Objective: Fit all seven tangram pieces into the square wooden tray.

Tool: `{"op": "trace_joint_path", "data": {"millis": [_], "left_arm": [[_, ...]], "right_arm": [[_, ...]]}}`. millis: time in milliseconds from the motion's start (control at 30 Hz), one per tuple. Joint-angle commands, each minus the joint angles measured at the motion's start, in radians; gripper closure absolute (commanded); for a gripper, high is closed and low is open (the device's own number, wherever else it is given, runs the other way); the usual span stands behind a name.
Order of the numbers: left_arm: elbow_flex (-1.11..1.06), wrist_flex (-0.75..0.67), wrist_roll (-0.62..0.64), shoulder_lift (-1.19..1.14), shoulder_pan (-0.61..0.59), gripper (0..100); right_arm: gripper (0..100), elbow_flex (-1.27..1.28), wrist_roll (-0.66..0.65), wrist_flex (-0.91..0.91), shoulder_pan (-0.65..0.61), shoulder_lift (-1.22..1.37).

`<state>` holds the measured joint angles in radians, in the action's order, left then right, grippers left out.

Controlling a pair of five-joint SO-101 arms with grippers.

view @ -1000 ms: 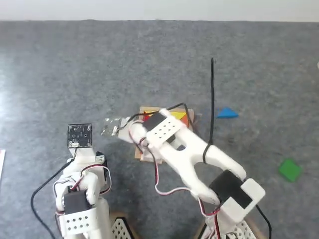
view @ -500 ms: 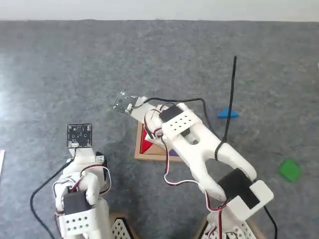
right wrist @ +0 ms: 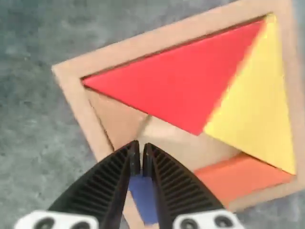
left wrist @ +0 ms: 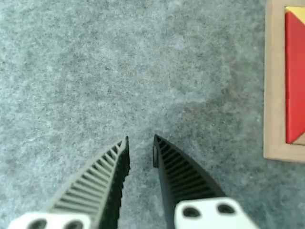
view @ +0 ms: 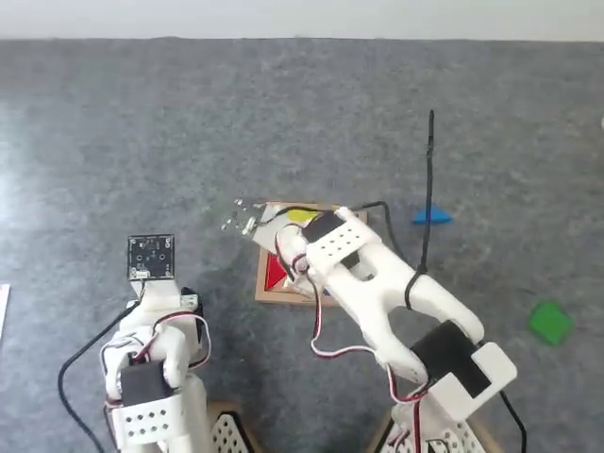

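Left of the wooden tray (right wrist: 143,50), the left gripper (left wrist: 140,143) has not moved in the last second. Its ribbed black jaws stand slightly apart over the fuzzy grey mat (view: 142,123), holding nothing.

The right gripper (right wrist: 141,149) has swung right, away from the tray's left side, lifted, and still hangs over the tray. Its jaws are closed to a thin slit, with nothing seen clamped between the tips. This looks like a placing step just ending, not a new pick-up.

Inside the tray's pale raised rim lie flat, smooth painted pieces: a large red triangle (right wrist: 176,86), a yellow triangle (right wrist: 257,105), an orange piece (right wrist: 238,176), and a dark blue piece (right wrist: 142,193) under the jaws. Bare wood shows between them.

Right of the tray, unmoved on the mat, lie a light blue triangle (view: 431,215) and, farther right, a green piece (view: 549,321). Both are yet to be fitted.
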<state>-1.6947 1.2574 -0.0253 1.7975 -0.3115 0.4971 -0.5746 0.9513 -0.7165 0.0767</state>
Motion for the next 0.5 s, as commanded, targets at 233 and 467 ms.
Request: {"op": "trace_joint_path", "data": {"millis": [233,467], "left_arm": [[0.012,0.003,-0.002,0.018,0.002,92],[0.012,0.003,-0.002,0.018,0.002,92]], "right_arm": [[97.2,-0.028,0.014,0.024,0.002,-0.070],[96.7,-0.040,0.012,0.209,0.120,-0.357]]}}
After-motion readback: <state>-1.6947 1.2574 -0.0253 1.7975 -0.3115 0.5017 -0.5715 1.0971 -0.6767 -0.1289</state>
